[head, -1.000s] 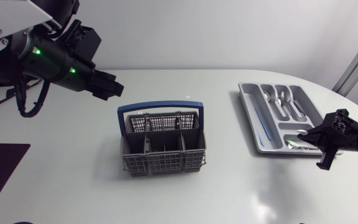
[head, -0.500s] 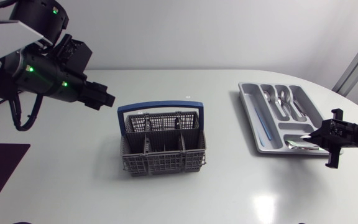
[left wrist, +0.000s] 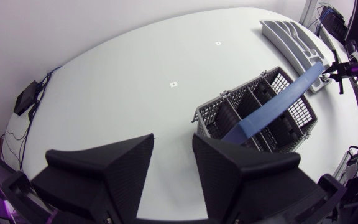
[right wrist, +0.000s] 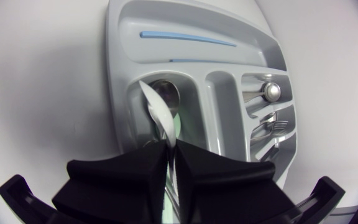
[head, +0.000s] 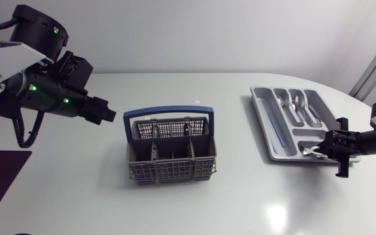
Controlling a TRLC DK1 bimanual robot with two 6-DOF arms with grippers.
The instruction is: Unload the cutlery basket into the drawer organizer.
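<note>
Cutlery basket [head: 172, 171] mid white table [head: 240, 202]; right claw [right wrist: 170, 154] clenched on spoon [right wrist: 156, 109] over drawer organizer [head: 261, 104]; left claw [left wrist: 173, 142] released

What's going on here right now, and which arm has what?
The right gripper is shut on a silver utensil, holding it over an end compartment of the drawer organizer, where other cutlery already lies. The left gripper hangs open beside the cutlery basket, holding nothing. No cutlery shows in the basket, so this is probably the first piece.
</note>
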